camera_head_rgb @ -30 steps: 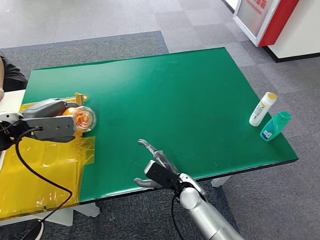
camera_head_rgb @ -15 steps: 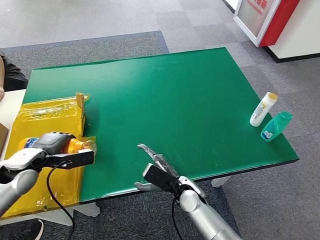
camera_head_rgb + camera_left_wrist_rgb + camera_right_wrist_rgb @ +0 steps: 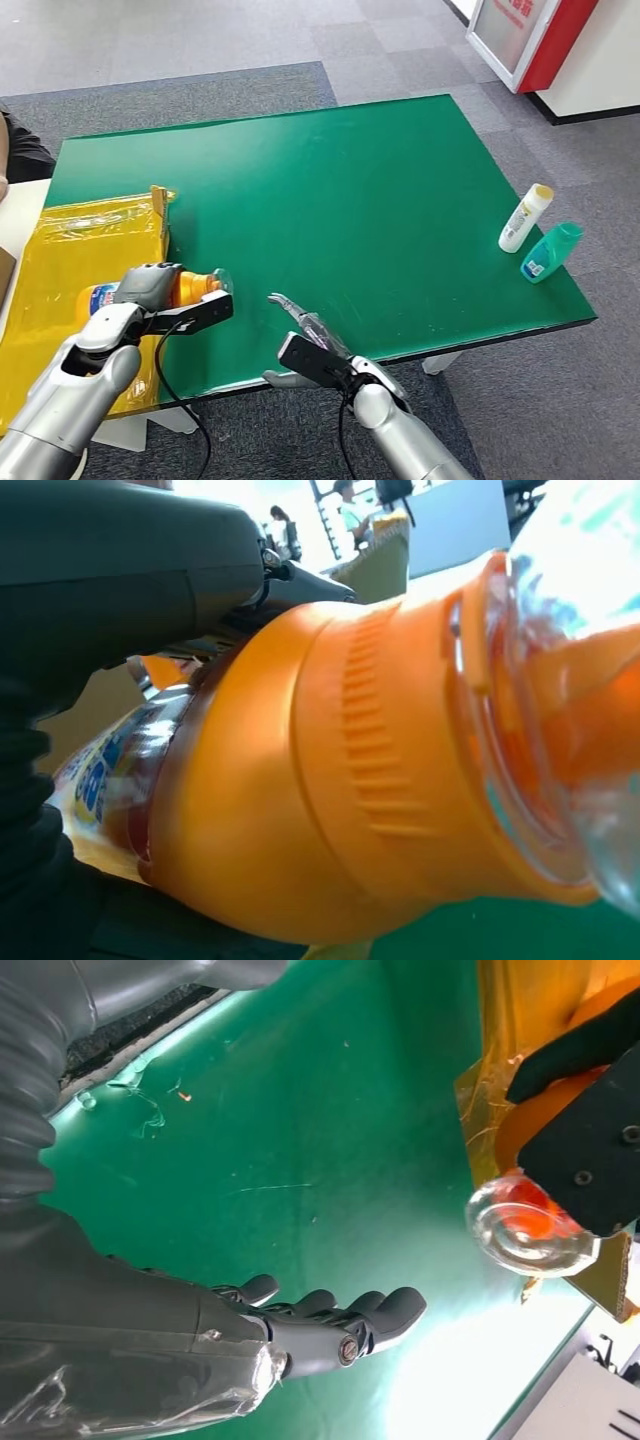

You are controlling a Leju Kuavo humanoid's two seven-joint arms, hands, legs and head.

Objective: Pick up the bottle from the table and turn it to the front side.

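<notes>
Fingers of the right hand lie straight and apart, holding nothing, low in the frame's centre over the green bench front edge. At lower left, the left hand grips the orange bottle lying sideways above yellow film. Far right lie a white bottle and a teal bottle.

Head camera looks down on the table; wrist cameras sit close.
</notes>
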